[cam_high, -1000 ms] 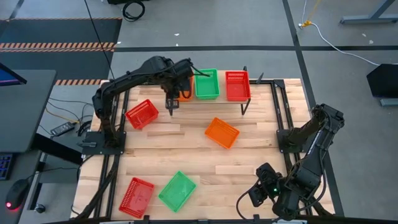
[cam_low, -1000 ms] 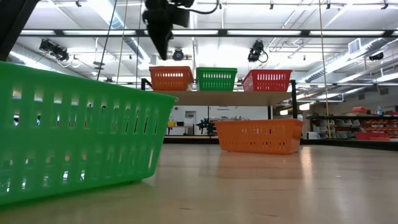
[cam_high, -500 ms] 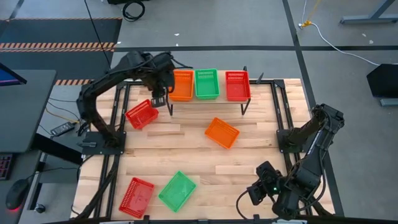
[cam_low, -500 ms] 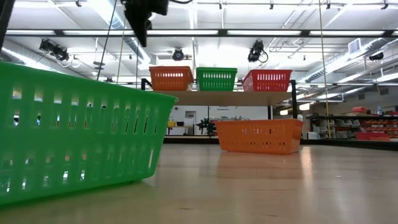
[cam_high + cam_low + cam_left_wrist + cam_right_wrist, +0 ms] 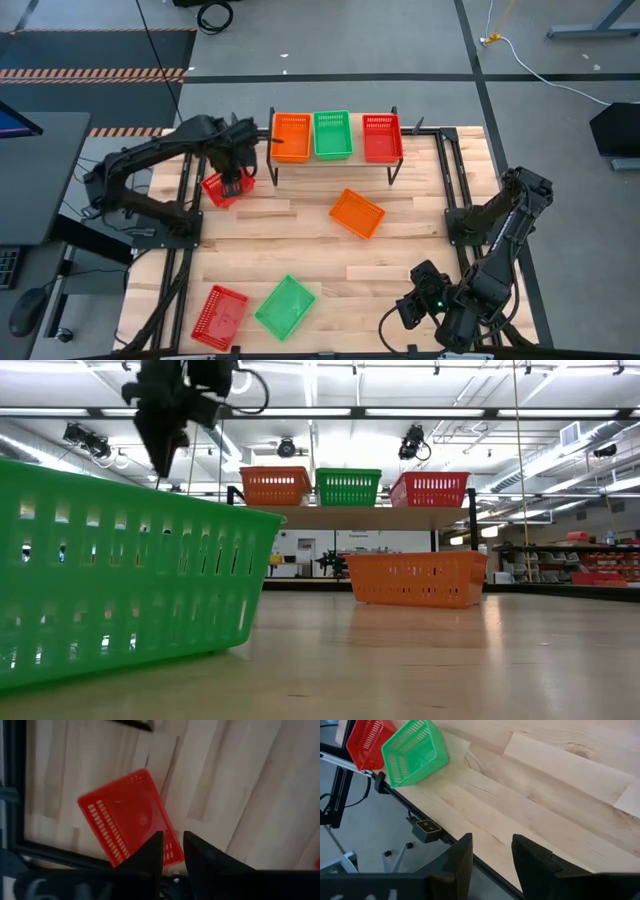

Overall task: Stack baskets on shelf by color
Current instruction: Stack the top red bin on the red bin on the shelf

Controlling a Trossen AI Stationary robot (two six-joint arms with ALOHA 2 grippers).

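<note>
- Leaving the shelf [image 5: 336, 158], the left gripper [image 5: 237, 187] now hangs above a red basket [image 5: 222, 187], fingers slightly apart, empty.
- Right gripper [image 5: 408, 312] waits far from the shelf, fingers apart.

1. The room is bright, and long ceiling lights [image 5: 420, 412] shine down from above.
2. In the low view those lights look very white and glary.
3. The big green basket [image 5: 120, 575] close to the low camera is a bit fuzzy, and light shines through its holes.
4. The tabletop [image 5: 420, 660] looks shiny and shows a soft orange glow under the orange basket [image 5: 415, 580].
5. The left wrist view is blurry, and the red basket [image 5: 127, 815] looks smeared.
6. Shadows on the table in the high view are soft and small.
</note>
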